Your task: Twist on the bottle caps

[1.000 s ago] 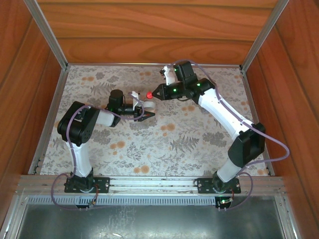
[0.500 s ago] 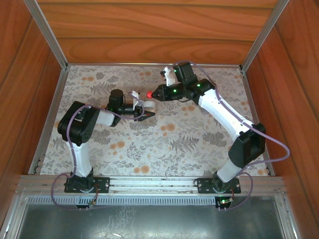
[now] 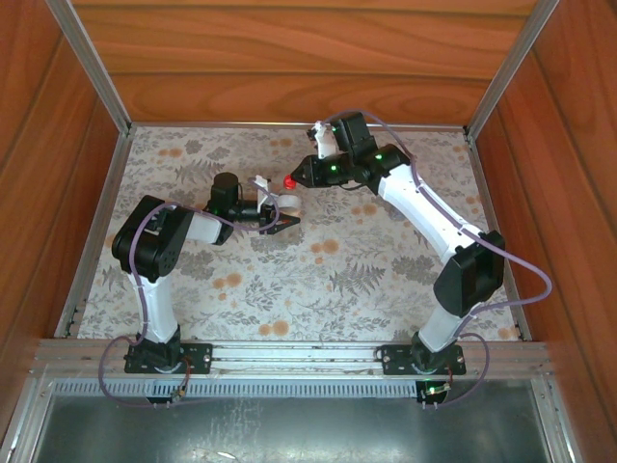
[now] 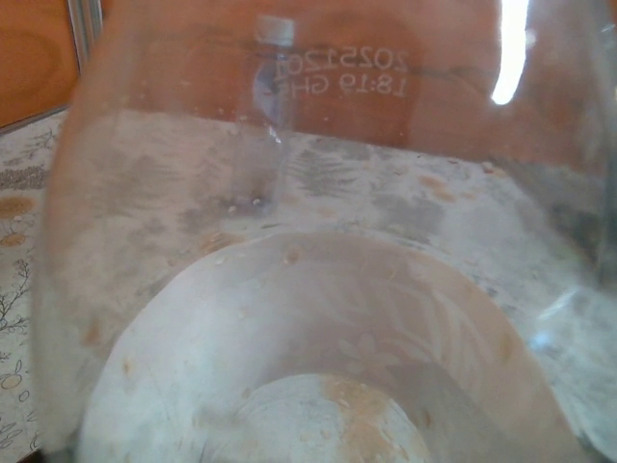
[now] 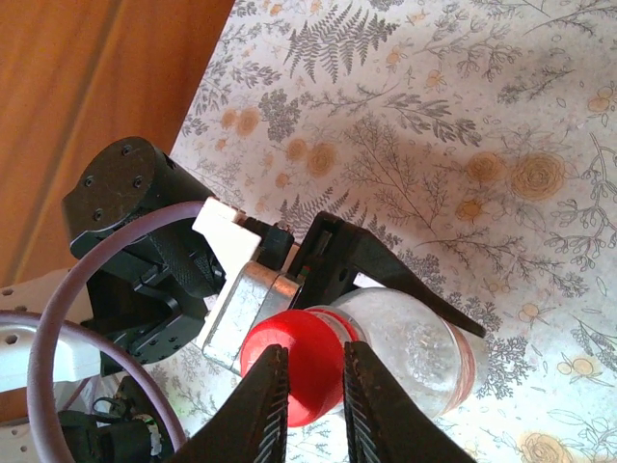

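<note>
A clear bottle point(image 3: 275, 204) with a red-and-white label band point(image 5: 467, 362) hangs tilted over the middle of the table. My left gripper point(image 3: 271, 210) is shut on its body, one black finger point(image 5: 405, 275) lying along the glassy side. Its bright red cap point(image 5: 307, 371) sits on the neck, and my right gripper point(image 5: 315, 352) is slightly open at that cap, reaching in from the right point(image 3: 298, 177). The left wrist view looks through the held bottle point(image 4: 318, 318). Beyond it are the floral table cover and the wooden wall.
The floral table cover point(image 3: 366, 280) lies inside wooden walls point(image 3: 289, 58) with aluminium corner posts point(image 3: 96, 68). The two grippers meet left of centre near the back, with open mat in front of them and to the right.
The right wrist has turned and shifted slightly left and back while staying at the red cap. The left arm and the bottle have held still.
</note>
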`<control>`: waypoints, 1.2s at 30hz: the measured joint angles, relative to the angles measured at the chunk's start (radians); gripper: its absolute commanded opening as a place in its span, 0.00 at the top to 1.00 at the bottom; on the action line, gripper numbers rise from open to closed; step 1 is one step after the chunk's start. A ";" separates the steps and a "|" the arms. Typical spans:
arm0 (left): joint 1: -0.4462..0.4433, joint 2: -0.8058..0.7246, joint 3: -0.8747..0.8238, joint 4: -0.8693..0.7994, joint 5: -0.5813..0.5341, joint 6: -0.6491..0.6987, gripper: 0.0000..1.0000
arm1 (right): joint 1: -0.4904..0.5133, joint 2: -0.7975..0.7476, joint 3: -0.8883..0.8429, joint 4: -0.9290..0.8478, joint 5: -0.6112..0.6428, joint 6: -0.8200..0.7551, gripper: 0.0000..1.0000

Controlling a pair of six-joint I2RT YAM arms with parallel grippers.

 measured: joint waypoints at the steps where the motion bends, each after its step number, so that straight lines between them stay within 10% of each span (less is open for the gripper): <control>1: 0.000 0.000 0.000 0.000 0.000 0.000 0.42 | 0.000 0.003 0.005 -0.005 0.003 0.000 0.80; 36: 0.000 0.000 0.000 0.000 0.002 -0.002 0.42 | 0.000 0.080 0.127 -0.113 0.006 -0.044 0.76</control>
